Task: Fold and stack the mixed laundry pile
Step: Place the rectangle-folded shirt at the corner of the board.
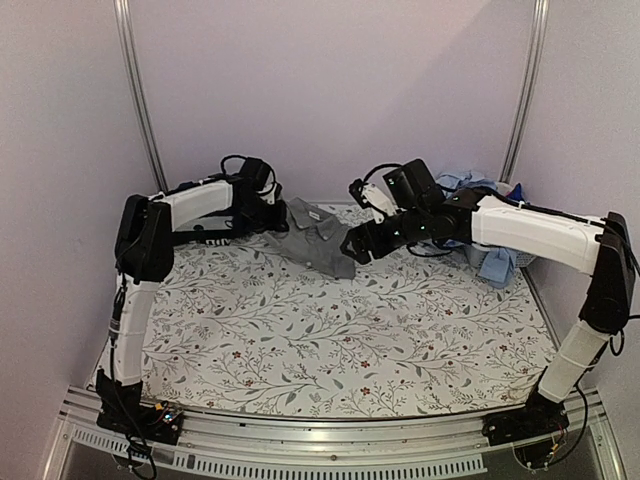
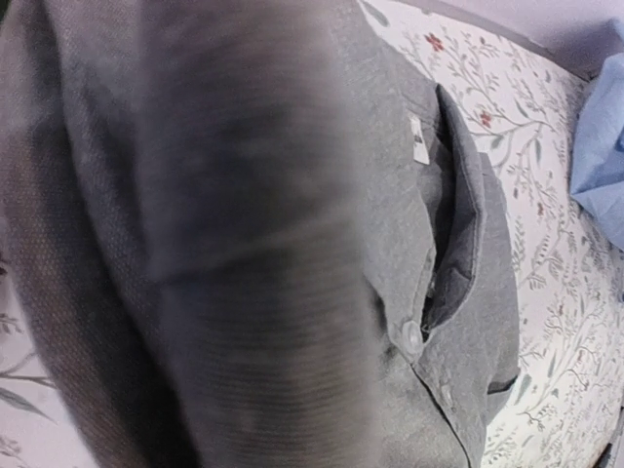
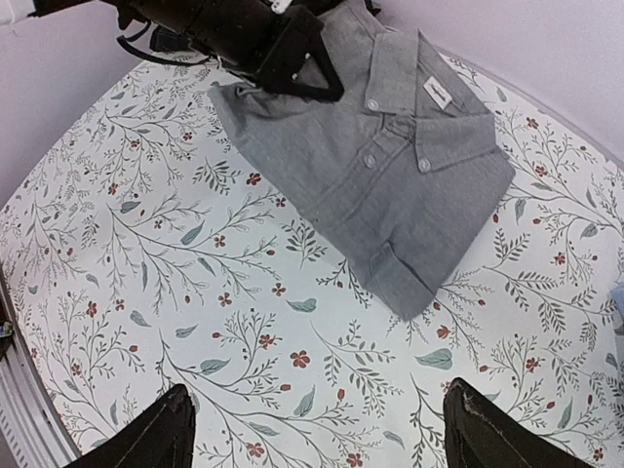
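1. grey collared shirt (image 1: 315, 238) lies folded at the table's (image 1: 300, 340) far middle.
2. left pincer (image 3: 297, 54) sits at its edge; it grips the shirt.
3. right pincer (image 3: 317, 390) gapes wide, empty, near the shirt.

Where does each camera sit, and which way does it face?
Top external: above and behind the bases, looking down on the floral sheet; left arm and right arm reach the grey collared shirt.
Left wrist: pressed close to the shirt's collar; no fingers discernible.
Right wrist: above the sheet, looking down at the shirt; its spread fingers at the bottom edge.
Shared: all three see shirt and sheet.
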`<act>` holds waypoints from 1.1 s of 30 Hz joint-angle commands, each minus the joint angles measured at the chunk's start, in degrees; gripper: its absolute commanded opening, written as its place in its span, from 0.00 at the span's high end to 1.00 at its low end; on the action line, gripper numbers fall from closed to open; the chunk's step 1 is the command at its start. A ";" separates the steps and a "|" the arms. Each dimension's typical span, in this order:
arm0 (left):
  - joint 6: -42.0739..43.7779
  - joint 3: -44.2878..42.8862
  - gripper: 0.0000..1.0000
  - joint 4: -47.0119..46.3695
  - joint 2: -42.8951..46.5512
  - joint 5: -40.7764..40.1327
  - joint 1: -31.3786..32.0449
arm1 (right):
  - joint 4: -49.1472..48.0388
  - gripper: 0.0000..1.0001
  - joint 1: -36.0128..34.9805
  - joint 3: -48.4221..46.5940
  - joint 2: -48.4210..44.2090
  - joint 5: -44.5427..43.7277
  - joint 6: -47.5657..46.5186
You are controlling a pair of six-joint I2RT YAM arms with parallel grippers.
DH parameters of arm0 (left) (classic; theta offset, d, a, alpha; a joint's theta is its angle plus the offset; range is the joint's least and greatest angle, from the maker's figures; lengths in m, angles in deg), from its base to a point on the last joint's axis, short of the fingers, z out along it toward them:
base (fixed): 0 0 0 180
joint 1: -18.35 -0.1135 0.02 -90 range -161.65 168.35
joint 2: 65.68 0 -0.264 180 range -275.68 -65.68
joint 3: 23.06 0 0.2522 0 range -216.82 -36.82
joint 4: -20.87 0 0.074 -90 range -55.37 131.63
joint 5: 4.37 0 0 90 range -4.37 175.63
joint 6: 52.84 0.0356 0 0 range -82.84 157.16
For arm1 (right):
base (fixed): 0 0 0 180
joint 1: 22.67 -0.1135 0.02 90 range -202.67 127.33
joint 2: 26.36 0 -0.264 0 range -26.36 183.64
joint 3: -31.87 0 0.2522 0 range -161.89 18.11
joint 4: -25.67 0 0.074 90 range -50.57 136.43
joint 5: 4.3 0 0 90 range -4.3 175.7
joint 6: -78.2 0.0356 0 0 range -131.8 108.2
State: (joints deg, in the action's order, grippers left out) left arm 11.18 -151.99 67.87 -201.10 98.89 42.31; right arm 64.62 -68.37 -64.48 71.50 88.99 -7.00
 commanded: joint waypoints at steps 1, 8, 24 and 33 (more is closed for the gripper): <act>9.68 -13.41 1.00 12.66 -5.15 -6.56 -5.02 | -0.66 0.12 0.68 4.23 -2.91 1.38 2.73; 15.57 -24.34 1.00 16.11 -6.95 -7.93 -9.80 | -0.71 0.10 1.13 4.10 -2.38 1.61 3.05; 25.02 -23.63 1.00 12.10 6.36 -8.07 -11.84 | -0.49 0.09 1.30 -2.92 5.69 3.39 1.03; 25.54 -23.01 1.00 12.03 9.35 -3.77 -13.03 | 0.36 0.09 1.57 -3.02 5.86 2.98 0.66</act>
State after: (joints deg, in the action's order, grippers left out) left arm 35.69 -175.07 81.68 -193.47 92.49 30.23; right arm 64.73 -67.21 -65.90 76.66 91.92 -5.60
